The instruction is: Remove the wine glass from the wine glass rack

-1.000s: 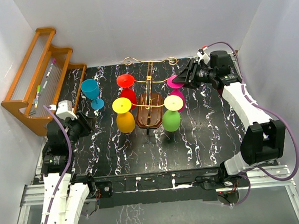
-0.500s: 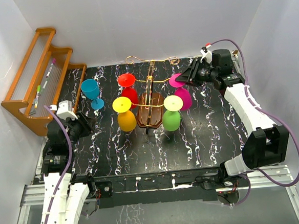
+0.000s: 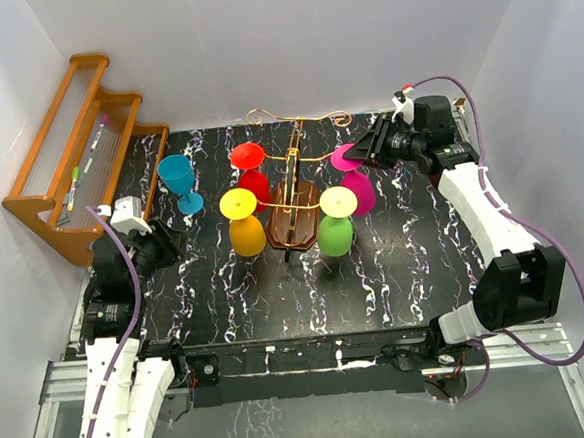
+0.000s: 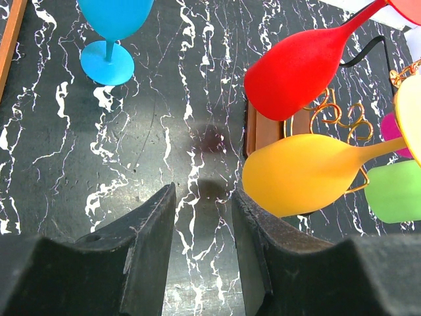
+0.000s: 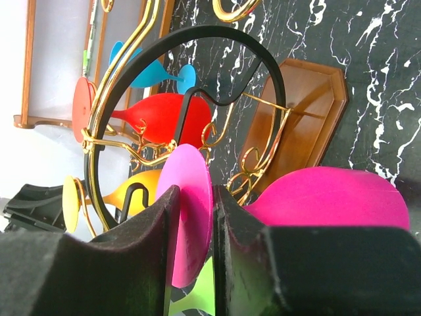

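From above, the rack (image 3: 293, 201) is standing mid-table with four glasses hanging upside down on its wire arms: red (image 3: 252, 185) and yellow (image 3: 245, 234) on the left, green (image 3: 335, 234) and the pink glass (image 3: 358, 190) on the right. The right gripper (image 3: 357, 154) is reaching in from the far right and meeting the pink glass at its foot. A blue glass (image 3: 178, 177) is standing upright near the shelf (image 3: 74, 144). The left gripper (image 3: 166, 248) is hovering at the left, well apart from the rack.

At the left wrist, the fingers (image 4: 146, 253) are spread with only the table (image 4: 59, 164) showing between them; the yellow bowl is hanging just beyond them to the right.

At the right wrist, the two fingers (image 5: 141, 263) are slightly open around the pink foot disc, the bowl lying beside the right finger, with the rack's gold wire and brown base behind it.
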Robot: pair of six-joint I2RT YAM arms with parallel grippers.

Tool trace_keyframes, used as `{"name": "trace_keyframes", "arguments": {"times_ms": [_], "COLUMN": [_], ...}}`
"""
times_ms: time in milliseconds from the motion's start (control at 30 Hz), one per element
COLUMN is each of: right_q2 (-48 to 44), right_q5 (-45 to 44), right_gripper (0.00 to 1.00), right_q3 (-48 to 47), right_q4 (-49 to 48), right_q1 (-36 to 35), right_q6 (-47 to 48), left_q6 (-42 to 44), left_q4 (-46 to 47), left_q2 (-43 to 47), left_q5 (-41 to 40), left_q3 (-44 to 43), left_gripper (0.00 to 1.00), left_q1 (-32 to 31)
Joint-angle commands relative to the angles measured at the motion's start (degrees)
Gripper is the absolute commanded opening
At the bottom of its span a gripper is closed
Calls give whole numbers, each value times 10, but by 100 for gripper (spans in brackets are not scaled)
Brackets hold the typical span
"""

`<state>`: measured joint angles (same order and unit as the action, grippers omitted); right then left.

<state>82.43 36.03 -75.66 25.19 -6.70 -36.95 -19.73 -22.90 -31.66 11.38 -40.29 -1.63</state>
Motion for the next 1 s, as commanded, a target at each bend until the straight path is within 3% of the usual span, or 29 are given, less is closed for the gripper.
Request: {"name": "trace_keyframes", "arguments": {"times_ms": [0,100,233,500,967], "right_q2": [-17,-17,-17,-26,-26], "right_q5": [-38,-39,-38,-36,-68], "right_gripper": [28,36,37,17,8], "right_q3": [-19,-13,-9,-9,-26], "right_q4": [9,9,9,9,11], "right_q1": [3,4,3,3,3], "right_q6": [38,40,42,43,51], "left_q6": [0,-1,-1,-1,-2], "left_q4": [9,9,9,11,13], "left_q2": [1,0,0,-2,-4], "left_q5": [8,7,8,9,10], "left_q3": [3,3,3,4,5], "left_gripper": [39,39,39,39,39], "left_q1": [-2,-2,-2,-2,-2]}}
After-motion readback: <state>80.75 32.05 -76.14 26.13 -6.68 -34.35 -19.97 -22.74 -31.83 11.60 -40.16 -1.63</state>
